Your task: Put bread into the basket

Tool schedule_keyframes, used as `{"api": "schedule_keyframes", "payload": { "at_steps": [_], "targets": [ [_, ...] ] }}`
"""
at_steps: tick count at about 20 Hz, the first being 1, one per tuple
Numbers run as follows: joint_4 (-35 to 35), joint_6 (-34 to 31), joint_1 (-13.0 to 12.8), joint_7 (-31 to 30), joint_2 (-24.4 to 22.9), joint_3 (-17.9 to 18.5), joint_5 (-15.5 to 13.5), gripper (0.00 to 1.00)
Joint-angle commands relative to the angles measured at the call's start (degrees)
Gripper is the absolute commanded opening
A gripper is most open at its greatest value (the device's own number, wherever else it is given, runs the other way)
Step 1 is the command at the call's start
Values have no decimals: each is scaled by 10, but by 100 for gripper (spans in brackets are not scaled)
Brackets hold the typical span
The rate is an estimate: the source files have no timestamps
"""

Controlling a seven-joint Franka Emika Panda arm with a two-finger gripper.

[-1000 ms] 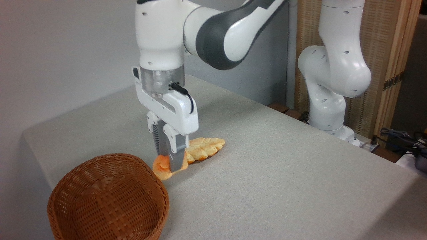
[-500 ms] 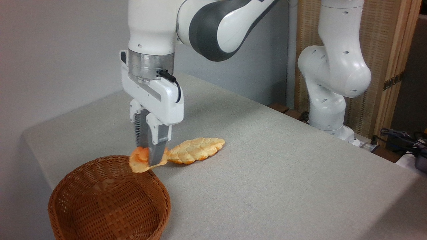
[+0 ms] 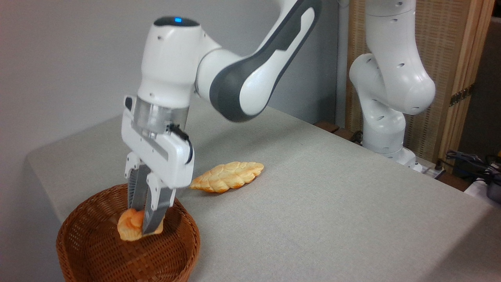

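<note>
A grey cloth-covered table (image 3: 313, 203) spreads beneath and to the right of the gripper. The white-and-grey jointed robot arm (image 3: 235, 82) reaches down from the upper right. Directly under the gripper sits the round brown woven wicker basket (image 3: 98, 254). The white two-finger gripper (image 3: 145, 225) points downward inside the basket's rim, its fingers (image 3: 153, 213) closed narrowly on the small deep-orange knotted bun (image 3: 131, 229), held within the basket's hollow. Right of the gripper, apart from it, a pale golden braided loaf (image 3: 227, 177) lies on the table.
</note>
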Motion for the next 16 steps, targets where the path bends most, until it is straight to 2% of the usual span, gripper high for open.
{"api": "schedule_keyframes", "payload": {
  "at_steps": [1,4,6,11,13,16],
  "targets": [
    [18,7,-2,4,15,4,-14,100],
    [18,-8,-2,1,6,4,-13,100],
    [22,-46,-2,0,-10,5,-13,100],
    [118,-285,-1,-17,-46,9,-3,100],
    [140,-341,-1,-22,-55,5,-3,100],
    [151,-381,-1,-30,-66,8,0,100]
  ]
}}
